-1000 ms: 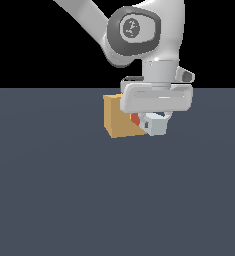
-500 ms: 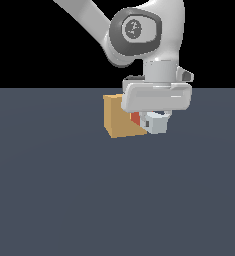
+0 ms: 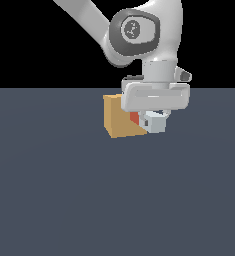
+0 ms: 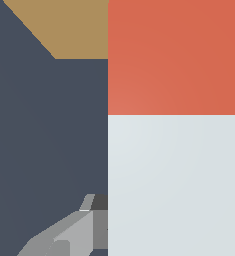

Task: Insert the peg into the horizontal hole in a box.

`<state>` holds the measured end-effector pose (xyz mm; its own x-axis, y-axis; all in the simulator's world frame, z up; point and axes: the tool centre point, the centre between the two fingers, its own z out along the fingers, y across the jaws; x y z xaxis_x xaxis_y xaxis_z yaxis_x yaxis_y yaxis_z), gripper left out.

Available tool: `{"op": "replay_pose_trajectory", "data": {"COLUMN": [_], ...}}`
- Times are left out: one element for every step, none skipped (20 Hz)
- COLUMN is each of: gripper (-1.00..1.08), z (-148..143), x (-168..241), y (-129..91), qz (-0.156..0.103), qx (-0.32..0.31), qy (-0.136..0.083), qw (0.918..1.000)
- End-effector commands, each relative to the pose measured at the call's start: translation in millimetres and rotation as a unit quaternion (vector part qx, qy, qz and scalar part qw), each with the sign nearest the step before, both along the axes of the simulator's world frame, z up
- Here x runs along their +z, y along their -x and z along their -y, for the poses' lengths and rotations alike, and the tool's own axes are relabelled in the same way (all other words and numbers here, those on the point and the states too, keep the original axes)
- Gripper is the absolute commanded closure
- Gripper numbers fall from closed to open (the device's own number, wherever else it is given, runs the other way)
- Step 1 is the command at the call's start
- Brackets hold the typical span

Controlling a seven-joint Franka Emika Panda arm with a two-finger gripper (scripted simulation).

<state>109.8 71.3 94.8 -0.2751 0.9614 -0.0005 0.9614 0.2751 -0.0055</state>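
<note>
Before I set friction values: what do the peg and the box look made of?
It is a render, so the material is uncertain. The peg looks like smooth matte plastic or painted bar: flat red-orange and pale grey-white faces, no grain. The box is plain tan, matte, perhaps wood or card, but no texture shows.

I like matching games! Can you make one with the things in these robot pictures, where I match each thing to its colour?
Things:
1. the small cube-shaped box
2. the long square peg's tip nearest the box
3. the peg's other part
4. the flat floor

Colours:
A. pale grey-white
B. dark blue-grey
C. tan-orange
D. red-orange

Pairs: 1-C, 2-D, 3-A, 4-B
</note>
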Motion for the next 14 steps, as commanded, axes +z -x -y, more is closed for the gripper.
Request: {"op": "replay_pose_trajectory", "data": {"gripper": [1.08,1.08,1.08,1.08,1.08,1.08,1.08,1.08,1.08,1.08,1.08,1.08,1.08,1.08], "z": [-11.7,-17.8,-24.9,-33.0,-41.6,-49.6,-56.7,-62.8,-68.0,-72.3,-75.6,-78.0,-79.4,-79.9], "x": [2.9,2.9,3.2,3.5,3.8,4.1,4.0,4.5,4.4,4.4,4.9,4.9,4.9,4.9], "y": [2.1,4.0,6.1,8.5,11.0,13.3,15.2,17.0,18.4,19.5,20.4,21.1,21.4,21.6], "qz": [0.002,0.002,0.003,0.003,0.003,0.003,0.003,0.004,0.004,0.004,0.004,0.004,0.004,0.004], "qx": [0.001,0.001,0.001,0.001,0.001,0.001,0.001,0.001,0.001,0.001,0.001,0.001,0.001,0.001], "qy": [-0.001,-0.001,-0.001,-0.001,-0.001,-0.001,-0.001,-0.001,-0.001,-0.001,-0.001,-0.001,-0.001,-0.001], "qw": [1.0,1.0,1.0,1.0,1.0,1.0,1.0,1.0,1.0,1.0,1.0,1.0,1.0,1.0]}}
